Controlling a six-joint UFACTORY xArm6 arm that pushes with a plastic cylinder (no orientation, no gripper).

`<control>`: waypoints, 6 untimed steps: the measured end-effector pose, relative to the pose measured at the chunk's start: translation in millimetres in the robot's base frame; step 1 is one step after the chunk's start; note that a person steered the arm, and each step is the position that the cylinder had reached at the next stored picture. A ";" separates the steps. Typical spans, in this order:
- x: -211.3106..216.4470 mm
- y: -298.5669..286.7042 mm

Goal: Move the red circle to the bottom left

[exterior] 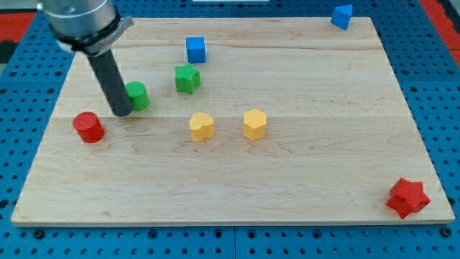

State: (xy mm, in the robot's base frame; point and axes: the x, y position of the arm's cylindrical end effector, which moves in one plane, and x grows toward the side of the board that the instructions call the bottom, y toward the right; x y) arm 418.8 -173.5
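The red circle [88,126] lies on the wooden board [302,165] at the view's left, near the left edge. My tip [121,112] rests on the board just up and to the right of it, apart from it. The tip stands right beside the green circle [137,95], at its left side, and may touch it.
A green star [187,78] and a blue cube [195,50] lie toward the top centre. A yellow heart [202,126] and a yellow hexagon [254,124] lie mid-board. A red star [407,197] is at the bottom right corner. A blue block [342,16] is at the top right.
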 end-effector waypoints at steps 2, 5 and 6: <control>44.2 -72.4; 102.3 -87.8; 99.1 -87.8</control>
